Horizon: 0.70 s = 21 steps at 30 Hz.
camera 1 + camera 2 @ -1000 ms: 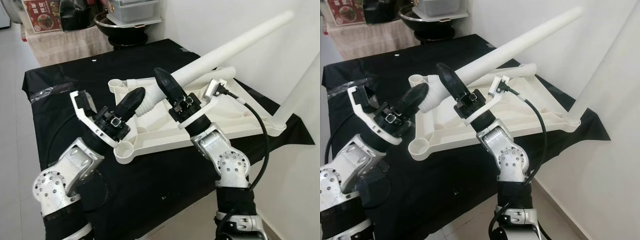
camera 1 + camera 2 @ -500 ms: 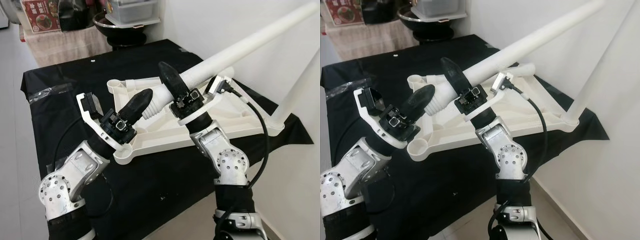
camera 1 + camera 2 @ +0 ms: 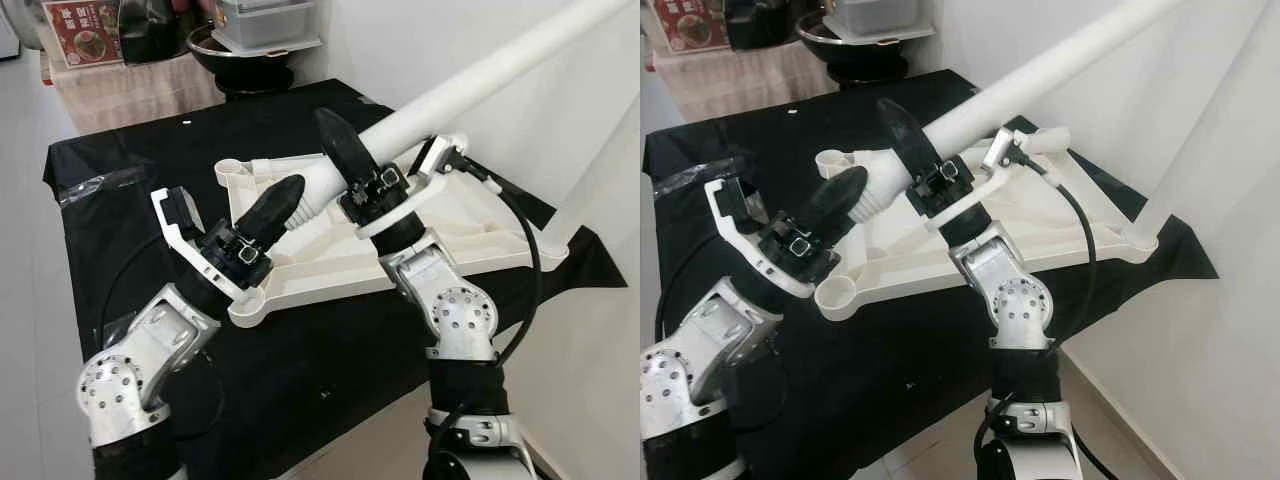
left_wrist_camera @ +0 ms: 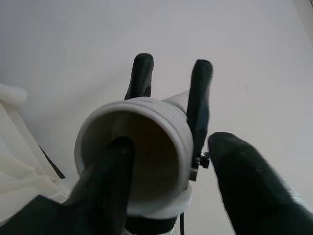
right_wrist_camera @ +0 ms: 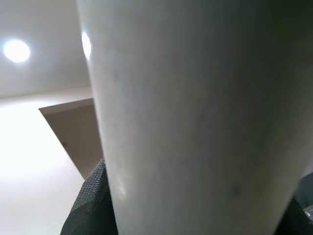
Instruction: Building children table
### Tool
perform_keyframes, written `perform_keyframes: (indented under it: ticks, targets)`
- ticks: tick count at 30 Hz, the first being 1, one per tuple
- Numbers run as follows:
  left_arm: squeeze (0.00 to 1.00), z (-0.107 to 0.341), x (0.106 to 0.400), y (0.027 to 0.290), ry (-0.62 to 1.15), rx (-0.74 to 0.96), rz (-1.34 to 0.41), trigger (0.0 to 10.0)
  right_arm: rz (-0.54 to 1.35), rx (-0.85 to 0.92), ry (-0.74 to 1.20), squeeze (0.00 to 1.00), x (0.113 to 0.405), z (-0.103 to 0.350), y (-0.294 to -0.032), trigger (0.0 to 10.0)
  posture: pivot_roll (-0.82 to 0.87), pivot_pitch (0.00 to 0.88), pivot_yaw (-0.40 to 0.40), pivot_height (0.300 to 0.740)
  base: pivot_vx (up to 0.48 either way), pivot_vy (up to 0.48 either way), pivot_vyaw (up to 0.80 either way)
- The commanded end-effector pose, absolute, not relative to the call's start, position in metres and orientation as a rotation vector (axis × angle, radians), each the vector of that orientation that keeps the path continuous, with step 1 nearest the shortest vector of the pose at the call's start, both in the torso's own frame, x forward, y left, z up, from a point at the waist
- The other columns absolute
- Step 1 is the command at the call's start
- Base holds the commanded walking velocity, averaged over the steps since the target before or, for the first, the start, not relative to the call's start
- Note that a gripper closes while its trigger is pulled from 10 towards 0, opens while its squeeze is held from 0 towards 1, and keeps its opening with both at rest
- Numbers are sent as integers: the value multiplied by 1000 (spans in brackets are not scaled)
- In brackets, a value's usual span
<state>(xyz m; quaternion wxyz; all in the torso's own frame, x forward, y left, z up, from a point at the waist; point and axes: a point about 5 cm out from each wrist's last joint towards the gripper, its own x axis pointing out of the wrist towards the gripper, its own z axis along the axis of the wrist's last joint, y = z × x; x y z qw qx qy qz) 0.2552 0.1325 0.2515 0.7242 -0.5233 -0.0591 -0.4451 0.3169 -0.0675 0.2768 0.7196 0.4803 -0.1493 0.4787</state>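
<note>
An upside-down white plastic tabletop [image 3: 330, 268] lies on the black-clothed table [image 3: 150, 150]. One white leg [image 3: 585, 200] stands fitted in its near right corner. My right gripper [image 3: 340, 150] is shut on a second long white leg [image 3: 470, 85], which slants up to the right above the tabletop. In the right wrist view this leg [image 5: 195, 112] sits between the finger pads. Its hollow threaded end [image 3: 312, 197] points at my left gripper [image 3: 285, 195], which is open. In the left wrist view the threaded end [image 4: 134, 147] lies just beyond the two spread fingers [image 4: 254, 191].
Open round sockets sit at the tabletop's near left corner [image 3: 248, 305] and back left corner [image 3: 228, 168]. A black bowl with a lidded container [image 3: 245, 45] stands behind the table, beside a cloth-covered stand [image 3: 130, 85]. A white wall runs close along the right. My right wrist cable [image 3: 528, 250] loops over the tabletop.
The right gripper has tilted the leg steeper, raising its far end out of the frame. The left gripper has closed in on the threaded end.
</note>
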Motion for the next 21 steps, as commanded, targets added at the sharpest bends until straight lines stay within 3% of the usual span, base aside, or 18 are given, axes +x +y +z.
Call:
perform_keyframes:
  ticks: [1,13,15,17,18,19,20,21]
  targets:
    - [1000,252,246,140,-144,-1120,-1019,10000,1050,1050,-399,0,319,293,-69,0,-11,61,-37,740,0,0,0]
    - [1000,235,224,176,-105,-932,-964,10000,835,802,-482,0,338,303,-120,0,-5,52,-43,740,0,0,0]
    - [1000,229,224,182,-81,-876,-901,10000,787,646,-474,0,341,302,-126,0,-4,57,-45,740,0,0,0]
    - [1000,228,224,184,-73,-859,-882,10000,773,597,-469,0,342,302,-127,0,-4,57,-45,740,0,0,0]
    - [1000,224,228,186,-60,-798,-810,10000,766,505,-451,0,342,299,-125,10000,-5,57,-44,740,0,0,0]
    - [1000,224,228,186,-60,-798,-810,10000,766,505,-451,0,342,299,-125,10000,-5,57,-44,740,0,0,0]
    - [259,217,237,189,-35,-706,-695,10000,773,412,-421,0,341,292,-120,10000,-8,61,-43,740,0,0,0]
    - [0,211,244,191,-24,-629,-584,10000,787,328,-390,0,339,285,-113,10000,-7,61,-44,740,0,0,0]
